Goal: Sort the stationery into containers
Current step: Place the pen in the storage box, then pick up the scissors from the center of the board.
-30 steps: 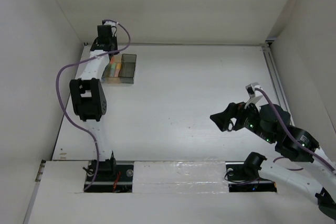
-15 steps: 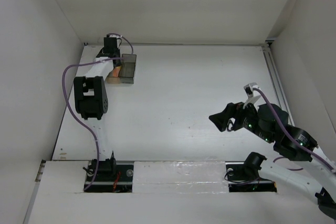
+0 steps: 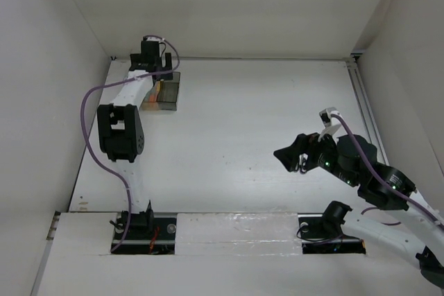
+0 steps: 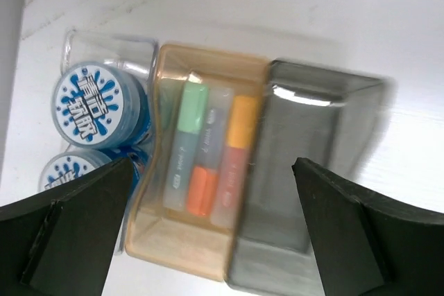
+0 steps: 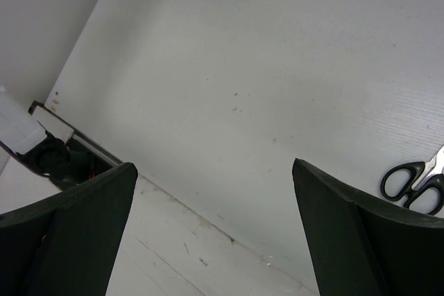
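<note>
Amber bin (image 4: pixel 179 251): green, grey, orange markers (image 4: pixel 192 112) inside.

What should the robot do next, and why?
Probably the right gripper, open above the table, should swing toward the scissors and come down on them. They lie outside the bins, while the rolls sit in the clear bin, the markers in the amber bin, and the grey bin looks empty.
</note>
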{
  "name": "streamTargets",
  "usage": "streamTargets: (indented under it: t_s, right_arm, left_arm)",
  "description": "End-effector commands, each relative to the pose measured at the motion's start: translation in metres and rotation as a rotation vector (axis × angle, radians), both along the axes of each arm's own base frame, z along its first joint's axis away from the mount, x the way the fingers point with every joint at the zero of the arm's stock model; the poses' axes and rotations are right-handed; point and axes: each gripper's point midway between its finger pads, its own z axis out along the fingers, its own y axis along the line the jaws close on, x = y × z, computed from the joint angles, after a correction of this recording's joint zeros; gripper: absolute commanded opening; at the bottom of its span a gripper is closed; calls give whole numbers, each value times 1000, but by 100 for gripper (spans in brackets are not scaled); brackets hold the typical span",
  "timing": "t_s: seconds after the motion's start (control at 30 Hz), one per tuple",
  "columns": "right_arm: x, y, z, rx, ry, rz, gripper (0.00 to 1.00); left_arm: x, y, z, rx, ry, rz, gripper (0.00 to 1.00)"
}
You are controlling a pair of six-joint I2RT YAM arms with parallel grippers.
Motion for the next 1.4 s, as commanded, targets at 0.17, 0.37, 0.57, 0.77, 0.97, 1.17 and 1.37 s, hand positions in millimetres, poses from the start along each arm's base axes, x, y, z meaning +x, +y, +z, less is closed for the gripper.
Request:
streamTargets:
  t_s: [0.17,0.37,0.57,0.77,0.97,1.17,1.37]
  right_arm:
    - [25,16,-4,2,4,-63,100]
    - [46,-8,-4,-30,30,-278,100]
    - [50,-22,-21,-4,130,-427,100]
    - [43,-48,-55,5,269,-618,100]
    - [42,-73,-124,-37,481,-814,100]
    - [52,-101,-157,-39,598,-900,100]
    - [45,-122,-200,-57,779,-964,100]
  left_arm:
    - [-41,-83,278,-177,-446,97,100]
    - [-121,-141,288,-506,-535,-221,100]
    - [-216,-173,268,-808,-498,-422,100]
    - [-247,-131,175,-666,-315,-199,100]
    - [-277,-92,155,-514,-303,-96,100]
    - [-284,-98,137,-512,-295,-164,100]
    - [-289,-97,141,-518,-318,-170,100]
